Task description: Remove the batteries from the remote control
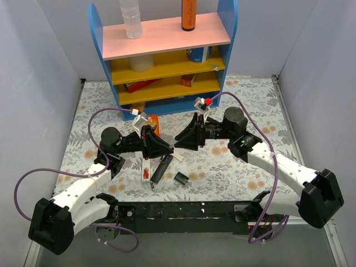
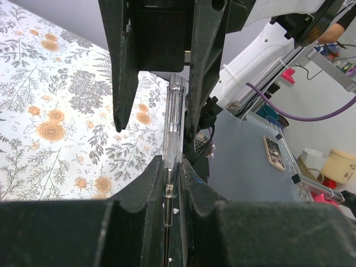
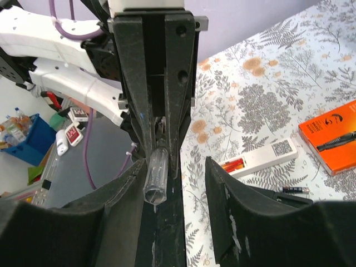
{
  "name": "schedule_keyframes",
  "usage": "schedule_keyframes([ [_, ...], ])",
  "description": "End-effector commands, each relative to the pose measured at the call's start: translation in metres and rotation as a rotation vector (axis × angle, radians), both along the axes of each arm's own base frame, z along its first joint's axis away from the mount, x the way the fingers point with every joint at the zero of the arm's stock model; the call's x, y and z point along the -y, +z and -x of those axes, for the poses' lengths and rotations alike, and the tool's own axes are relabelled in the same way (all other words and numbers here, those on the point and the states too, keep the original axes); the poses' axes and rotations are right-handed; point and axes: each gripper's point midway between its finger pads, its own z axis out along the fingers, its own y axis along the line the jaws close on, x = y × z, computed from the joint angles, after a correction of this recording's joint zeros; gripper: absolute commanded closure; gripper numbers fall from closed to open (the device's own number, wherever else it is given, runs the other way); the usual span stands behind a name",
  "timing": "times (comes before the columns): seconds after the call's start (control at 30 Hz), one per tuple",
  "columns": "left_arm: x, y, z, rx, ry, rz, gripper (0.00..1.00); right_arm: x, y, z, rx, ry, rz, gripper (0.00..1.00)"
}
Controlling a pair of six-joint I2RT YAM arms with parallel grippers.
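The white remote control (image 1: 146,166) lies face down on the flowered cloth with its compartment open. The two red-orange batteries (image 1: 146,174) sit inside it, and also show in the right wrist view (image 3: 233,164). My left gripper (image 2: 172,167) is shut on a clear-handled tool (image 2: 174,111), held in the air just right of the remote. My right gripper (image 3: 175,167) is open, facing the left one tip to tip. The tool's clear handle end (image 3: 156,177) lies between its fingers, close to the left finger (image 3: 111,206). Both grippers, left (image 1: 169,149) and right (image 1: 179,139), meet above the cloth.
A black bar (image 1: 159,169) lies beside the remote and a small black cover (image 1: 182,178) lies nearer the front. An orange razor package (image 1: 151,125) lies behind the left gripper. A blue shelf unit (image 1: 167,55) with bottles and boxes stands at the back.
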Motion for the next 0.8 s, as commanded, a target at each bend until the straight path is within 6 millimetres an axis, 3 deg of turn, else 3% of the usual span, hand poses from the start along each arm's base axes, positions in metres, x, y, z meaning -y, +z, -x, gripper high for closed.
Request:
schedule_keyframes([
  [0.0, -0.001, 0.012, 0.0, 0.025, 0.023, 0.033, 1.0, 0.0, 0.025, 0.003, 0.049, 0.009, -0.09, 0.5],
  [0.07, -0.001, 0.012, 0.0, 0.013, 0.024, 0.034, 1.0, 0.0, 0.026, 0.003, 0.052, 0.005, -0.091, 0.58],
  [0.2, 0.0, 0.011, -0.003, 0.008, 0.034, 0.033, 1.0, 0.001, 0.027, 0.005, 0.06, 0.015, -0.097, 0.64],
  [0.23, 0.0, 0.011, -0.004, 0.006, 0.037, 0.033, 1.0, 0.001, 0.026, 0.006, 0.059, 0.019, -0.096, 0.72],
  [0.27, 0.0, 0.01, -0.006, 0.003, 0.045, 0.033, 1.0, 0.001, 0.028, 0.006, 0.065, 0.024, -0.099, 0.96],
  [0.37, 0.001, 0.012, -0.008, -0.003, 0.048, 0.031, 1.0, 0.002, 0.028, 0.007, 0.075, 0.022, -0.101, 0.99],
  [0.43, 0.001, 0.008, -0.016, -0.033, 0.085, 0.01, 0.74, 0.002, 0.028, 0.007, 0.08, 0.019, -0.099, 0.99],
  [0.5, 0.0, 0.003, -0.03, -0.088, 0.162, -0.047, 0.38, 0.003, 0.032, 0.002, 0.131, -0.006, -0.099, 0.99],
  [0.53, -0.002, -0.001, -0.034, -0.05, 0.184, -0.08, 0.02, 0.004, 0.024, 0.0, 0.112, -0.02, -0.058, 0.99],
  [0.63, -0.009, -0.007, -0.041, -0.044, 0.254, -0.15, 0.02, 0.004, 0.017, -0.011, 0.168, -0.054, -0.004, 0.99],
  [0.77, -0.025, 0.006, -0.063, -0.079, 0.449, -0.165, 0.02, 0.004, 0.015, -0.019, 0.247, -0.083, 0.012, 0.99],
])
